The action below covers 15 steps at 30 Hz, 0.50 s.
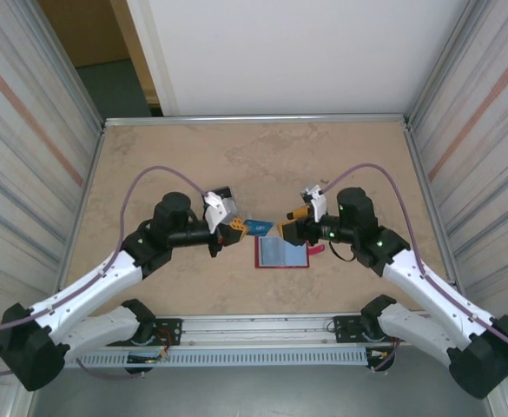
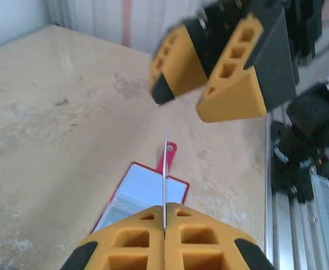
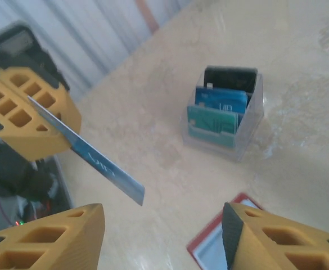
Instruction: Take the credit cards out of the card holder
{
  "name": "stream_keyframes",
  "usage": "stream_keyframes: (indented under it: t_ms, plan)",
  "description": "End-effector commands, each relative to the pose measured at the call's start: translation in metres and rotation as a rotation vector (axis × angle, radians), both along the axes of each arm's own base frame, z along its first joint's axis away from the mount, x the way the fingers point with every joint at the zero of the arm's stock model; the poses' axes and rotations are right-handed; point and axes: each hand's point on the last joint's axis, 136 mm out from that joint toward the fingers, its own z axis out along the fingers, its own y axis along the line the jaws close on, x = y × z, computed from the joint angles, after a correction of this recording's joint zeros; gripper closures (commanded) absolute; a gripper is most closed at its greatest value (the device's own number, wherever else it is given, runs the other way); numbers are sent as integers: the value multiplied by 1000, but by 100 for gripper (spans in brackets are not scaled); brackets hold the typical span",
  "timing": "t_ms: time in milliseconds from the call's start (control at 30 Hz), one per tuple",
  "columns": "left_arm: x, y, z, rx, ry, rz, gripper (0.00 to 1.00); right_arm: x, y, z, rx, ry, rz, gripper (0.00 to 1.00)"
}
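My left pincer was clenched on one blue card, clear of the open card holder, my right pincer released; whether other cards lay inside, I couldn't tell.

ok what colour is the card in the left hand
Blue, with faint pale lettering; the card shows best in the right wrist view.

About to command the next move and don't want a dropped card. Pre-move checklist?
1. Left gripper clamped on the blue card: ok.
2. Right gripper open, fingers off the card: ok.
3. Card holder lying open, nothing on top of it: ok.
4. More cards left in the card holder: cannot tell.
5. Clear box upright, cards standing in it: ok.
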Motion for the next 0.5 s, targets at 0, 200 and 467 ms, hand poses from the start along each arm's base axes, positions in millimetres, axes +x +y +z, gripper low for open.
stream_keyframes:
  t_ms: [0, 200, 467]
  plan:
    - [16, 9, 34, -188, 7, 150, 100, 6, 4, 44, 249, -35, -46, 42]
    - [8, 9, 57, -311, 51, 127, 100, 2, 11, 55, 334, -33, -3, 40]
    - [2, 0, 69, -403, 121, 59, 100, -9, 33, 78, 366, -101, 116, 41]
